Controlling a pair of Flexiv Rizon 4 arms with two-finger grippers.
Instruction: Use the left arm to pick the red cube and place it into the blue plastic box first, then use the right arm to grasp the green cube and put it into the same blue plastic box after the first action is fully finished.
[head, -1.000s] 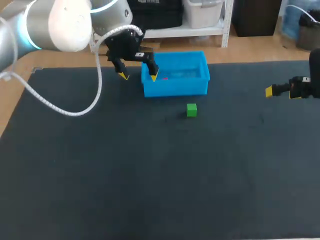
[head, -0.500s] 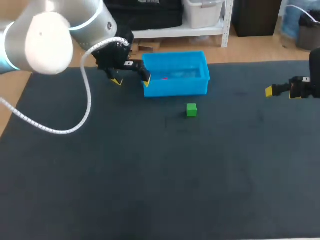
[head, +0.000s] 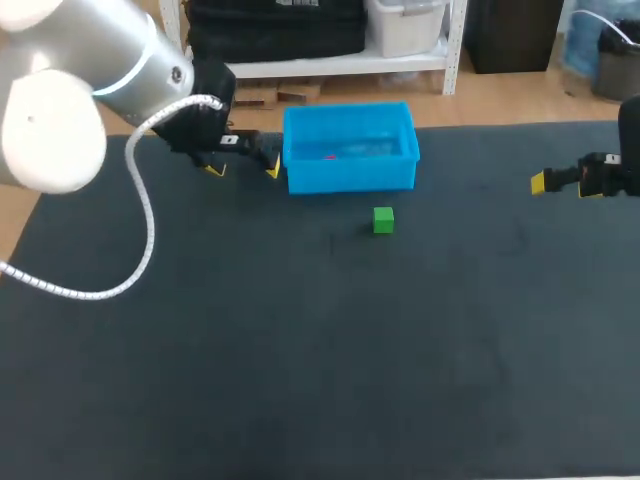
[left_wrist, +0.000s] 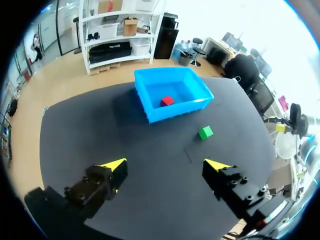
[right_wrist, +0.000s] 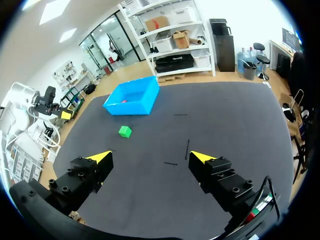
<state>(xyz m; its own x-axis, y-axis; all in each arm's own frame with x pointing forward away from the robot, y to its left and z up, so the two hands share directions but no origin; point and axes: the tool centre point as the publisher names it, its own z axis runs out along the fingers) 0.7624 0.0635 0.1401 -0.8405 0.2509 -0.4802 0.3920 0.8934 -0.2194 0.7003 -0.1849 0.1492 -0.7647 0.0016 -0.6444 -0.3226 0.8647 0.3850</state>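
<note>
Blue box (head: 350, 176) sits near the far edge of the dark surface (head: 300, 350), open side up. Red cube (left_wrist: 167, 101) lies inside it, on the floor of the box, apart from the walls as far as the left wrist view shows.

Green cube (head: 383, 220) stands on the surface just in front of the box's near wall, not touching it, below the right half of that wall in the head view.

Left claw (head: 242, 168) hangs outside the box, just beside its left wall, fingers spread and pinching nothing. A white cable (head: 140, 230) loops from the left arm over the left side of the surface.

Right claw (right_wrist: 150, 157) is near the surface's right edge, well apart from the green cube, fingers spread with nothing between them. An open stretch of surface runs from it to the cube and on to the box.
</note>
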